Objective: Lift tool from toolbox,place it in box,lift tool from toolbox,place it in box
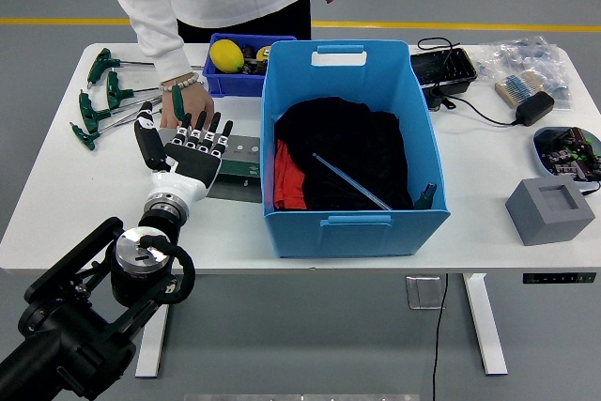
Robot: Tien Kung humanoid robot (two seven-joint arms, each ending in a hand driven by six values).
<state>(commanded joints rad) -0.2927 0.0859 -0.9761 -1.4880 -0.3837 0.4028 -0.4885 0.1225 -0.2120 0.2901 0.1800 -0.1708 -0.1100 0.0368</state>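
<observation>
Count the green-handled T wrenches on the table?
5 visible: four spread at the table's far left, one by the person's hand. More may be hidden.
</observation>
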